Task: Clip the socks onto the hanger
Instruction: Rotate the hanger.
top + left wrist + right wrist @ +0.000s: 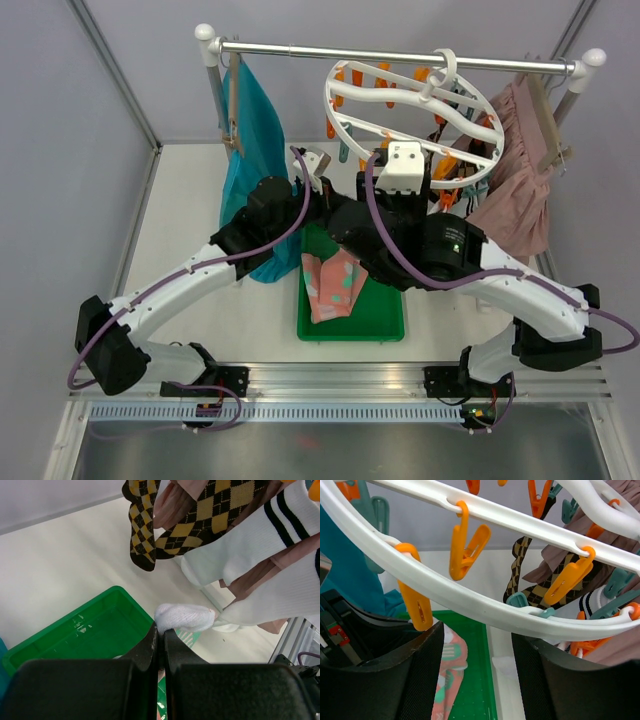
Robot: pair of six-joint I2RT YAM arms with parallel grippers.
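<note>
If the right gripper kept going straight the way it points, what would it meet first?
Probably the white rim of the hanger, crossing just ahead of the open jaws; depth is unclear.

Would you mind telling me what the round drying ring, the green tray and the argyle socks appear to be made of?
The drying ring looks like smooth white moulded plastic with a soft sheen. The green tray seems to be glossy hard plastic, showing bright reflections. The argyle socks look like matte knitted fabric, hanging limp.
</note>
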